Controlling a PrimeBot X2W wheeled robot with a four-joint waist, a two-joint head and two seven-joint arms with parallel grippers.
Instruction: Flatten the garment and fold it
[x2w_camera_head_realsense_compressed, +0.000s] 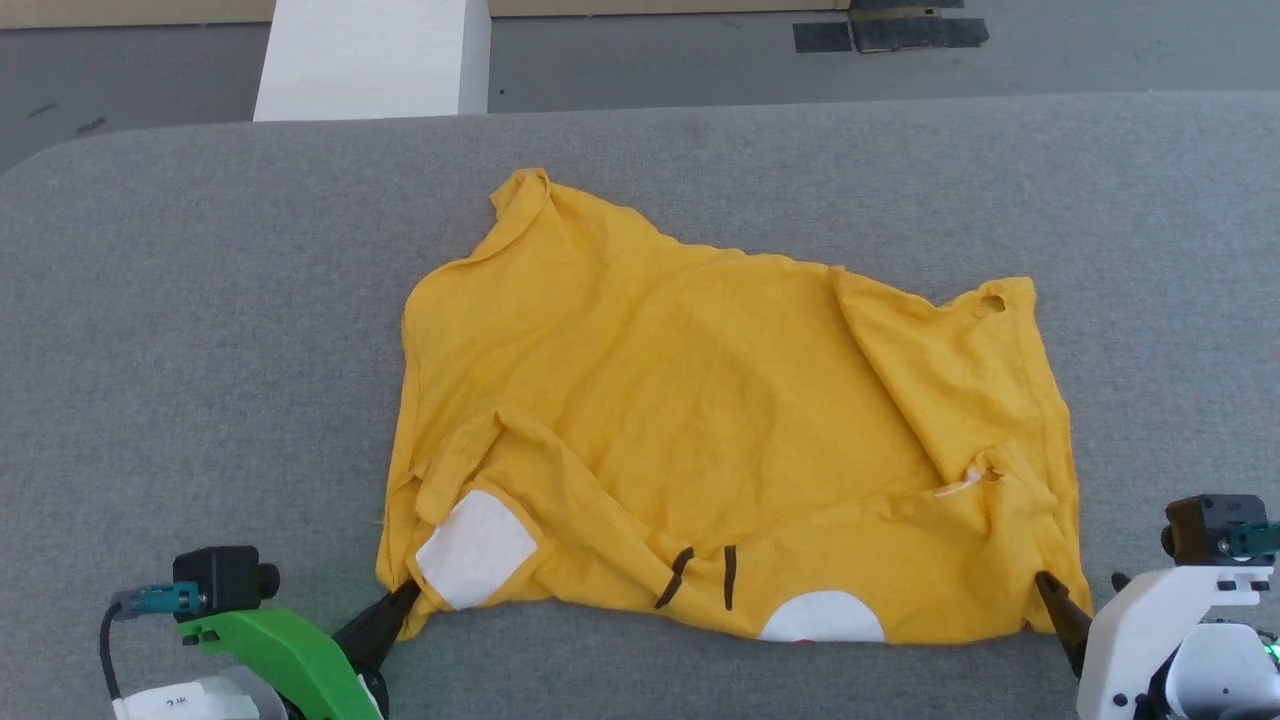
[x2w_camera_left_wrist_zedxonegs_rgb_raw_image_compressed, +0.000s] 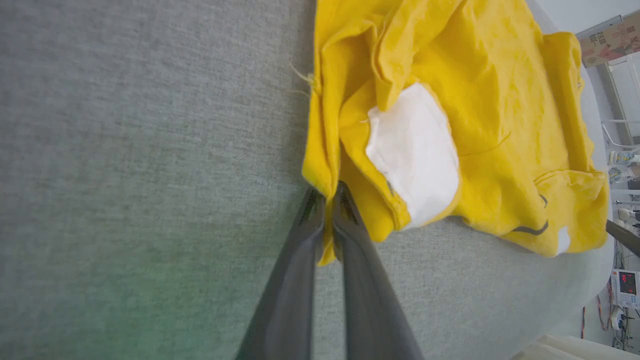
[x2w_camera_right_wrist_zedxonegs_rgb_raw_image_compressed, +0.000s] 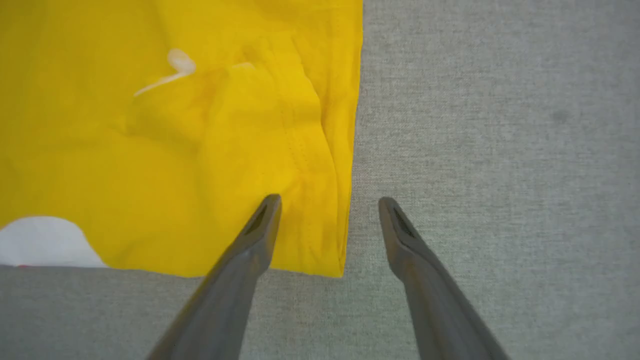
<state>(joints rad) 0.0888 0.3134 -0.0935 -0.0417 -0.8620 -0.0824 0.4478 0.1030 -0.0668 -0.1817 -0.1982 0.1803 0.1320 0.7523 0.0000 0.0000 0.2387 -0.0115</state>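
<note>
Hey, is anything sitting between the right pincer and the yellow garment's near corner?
Nothing visible is in the way. The right pincer is open and straddles the side edge of the garment at that corner, just above the grey table.

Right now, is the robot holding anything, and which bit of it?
The left gripper pinches the garment by its near left corner. The right gripper is open, holding nothing.

wide bare table (x2w_camera_head_realsense_compressed: 200, 300) lies open left, right and beyond the garment (x2w_camera_head_realsense_compressed: 700, 400), a white block (x2w_camera_head_realsense_compressed: 370, 60) past its far edge
</note>
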